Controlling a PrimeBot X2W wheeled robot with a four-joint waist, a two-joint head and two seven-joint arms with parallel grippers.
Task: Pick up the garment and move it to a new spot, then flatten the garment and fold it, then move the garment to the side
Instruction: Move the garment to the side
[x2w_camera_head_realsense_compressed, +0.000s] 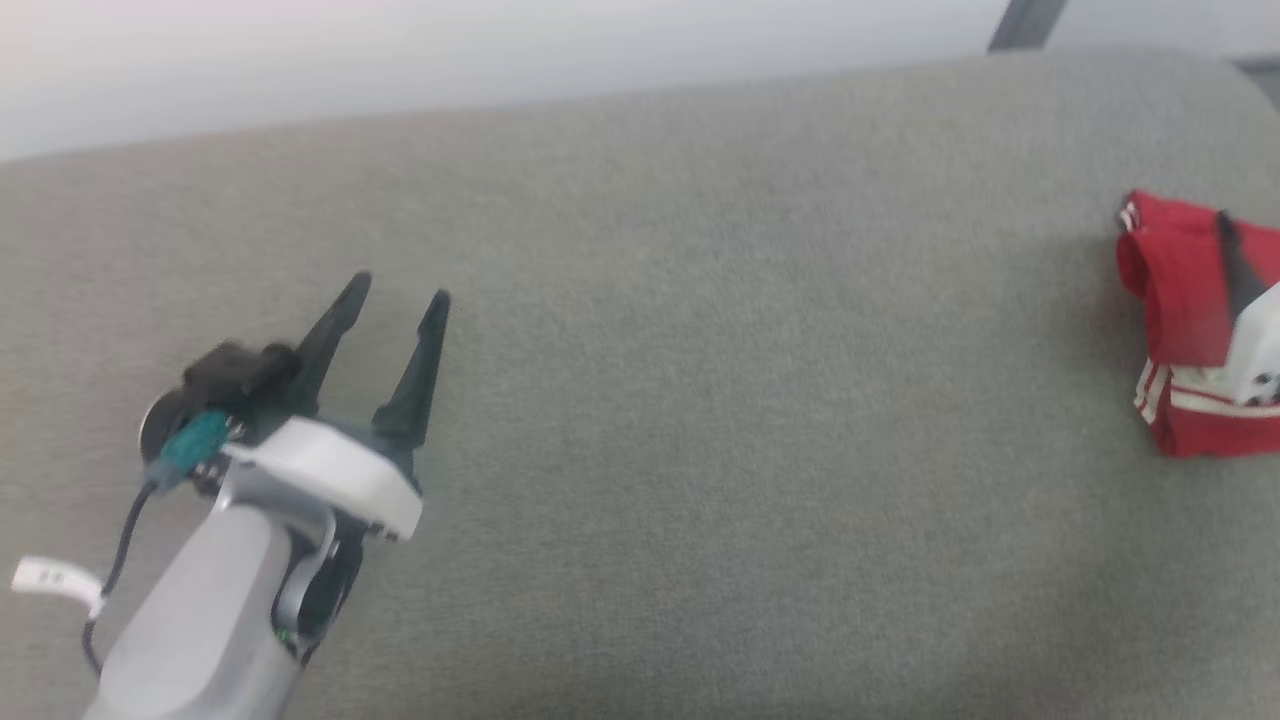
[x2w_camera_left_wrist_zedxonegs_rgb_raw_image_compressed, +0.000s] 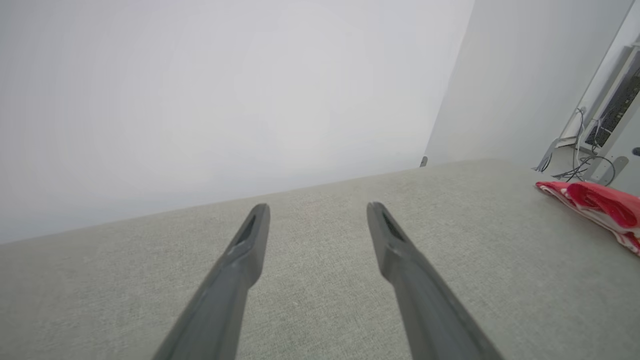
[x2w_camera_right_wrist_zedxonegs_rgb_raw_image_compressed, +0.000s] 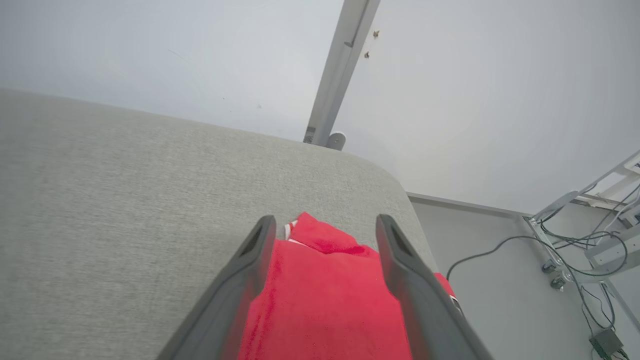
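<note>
The garment (x2w_camera_head_realsense_compressed: 1185, 290) is a folded red bundle with red-white striped trim, lying at the far right of the grey fabric surface (x2w_camera_head_realsense_compressed: 700, 400). My right gripper (x2w_camera_right_wrist_zedxonegs_rgb_raw_image_compressed: 325, 225) hovers just over the garment (x2w_camera_right_wrist_zedxonegs_rgb_raw_image_compressed: 325, 300), jaws open, red cloth showing between the fingers and nothing gripped. In the head view one of its dark fingers (x2w_camera_head_realsense_compressed: 1238, 265) and its white wrist lie over the bundle. My left gripper (x2w_camera_head_realsense_compressed: 400, 285) stands open and empty at the lower left, far from the garment (x2w_camera_left_wrist_zedxonegs_rgb_raw_image_compressed: 600, 202). In its own view, the left gripper (x2w_camera_left_wrist_zedxonegs_rgb_raw_image_compressed: 317, 207) has only bare fabric between its fingers.
The surface's rounded far-right corner (x2w_camera_right_wrist_zedxonegs_rgb_raw_image_compressed: 385, 175) is close behind the garment. Beyond that edge the floor holds cables (x2w_camera_right_wrist_zedxonegs_rgb_raw_image_compressed: 500, 245) and a wheeled metal frame (x2w_camera_right_wrist_zedxonegs_rgb_raw_image_compressed: 565, 210). A grey post (x2w_camera_right_wrist_zedxonegs_rgb_raw_image_compressed: 340, 70) rises along the wall. Wide bare fabric separates the two grippers.
</note>
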